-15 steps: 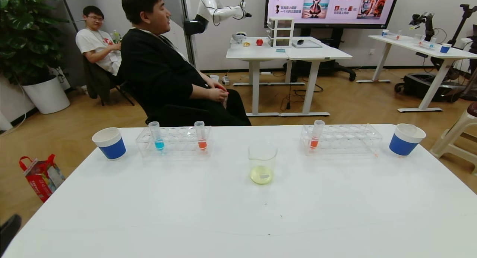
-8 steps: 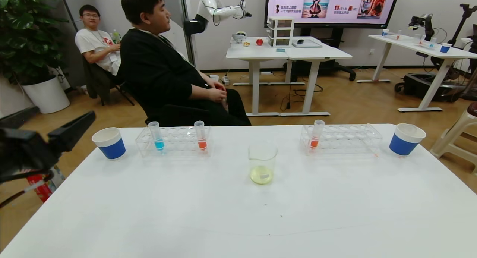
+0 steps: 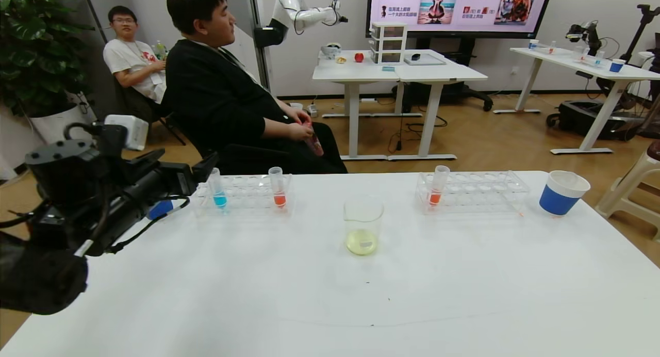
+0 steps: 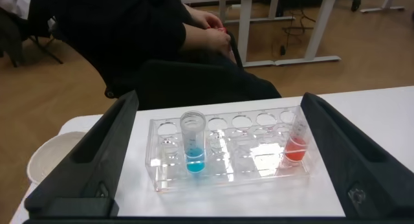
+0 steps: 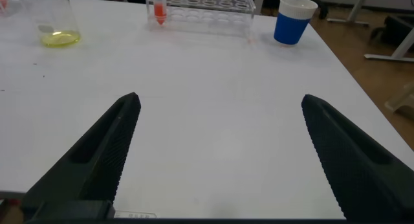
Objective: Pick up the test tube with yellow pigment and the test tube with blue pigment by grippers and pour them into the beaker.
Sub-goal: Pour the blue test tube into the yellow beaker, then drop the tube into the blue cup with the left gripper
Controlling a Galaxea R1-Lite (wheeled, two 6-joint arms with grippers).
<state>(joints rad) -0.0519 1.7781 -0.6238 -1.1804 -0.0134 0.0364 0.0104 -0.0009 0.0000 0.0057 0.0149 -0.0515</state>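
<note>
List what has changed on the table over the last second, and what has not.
The left gripper came in from the robot's left and now sits open just short of the test tube with blue pigment, covering the left paper cup. Nothing was gripped. Tubes, racks and beaker stayed put.

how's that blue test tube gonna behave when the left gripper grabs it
The blue test tube looks light, holding little liquid. Its smooth clear wall may slip. Open-topped, it would likely spill if tilted leaving the rack. The left gripper is open.
</note>
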